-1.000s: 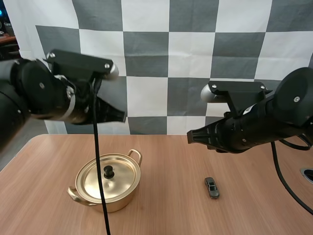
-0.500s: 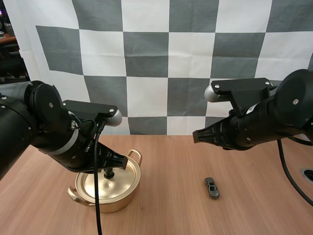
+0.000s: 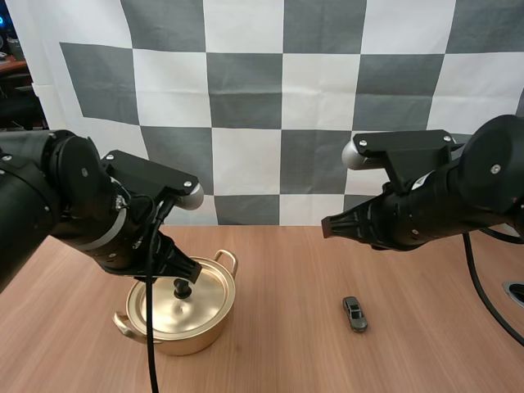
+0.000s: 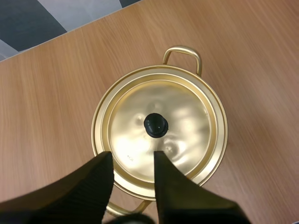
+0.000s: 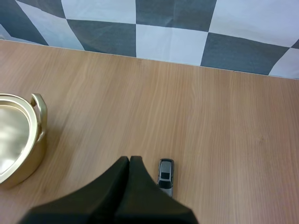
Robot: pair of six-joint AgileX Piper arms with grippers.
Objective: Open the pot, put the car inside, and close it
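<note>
A golden pot (image 3: 192, 337) with two loop handles stands at the table's left, its lid (image 3: 168, 307) on, with a black knob (image 3: 182, 287) in the middle. My left gripper (image 4: 131, 155) hangs just above the lid, open, its fingers (image 4: 100, 170) apart a little short of the knob (image 4: 155, 126) and holding nothing. A small grey toy car (image 3: 354, 313) lies on the table to the right of the pot. My right gripper (image 3: 326, 228) hovers high above the table behind the car, shut on nothing; well below its tip (image 5: 129, 162) lies the car (image 5: 166, 175).
The wooden table (image 3: 278, 352) has bare room between pot and car and in front of both. A round dark fitting (image 3: 516, 291) sits at the table's right edge. The pot's near handle (image 5: 39, 112) lies well to the side of my right gripper.
My left arm has come down from high behind the pot to just above the lid, and its fingers have opened. The right arm has barely shifted.
</note>
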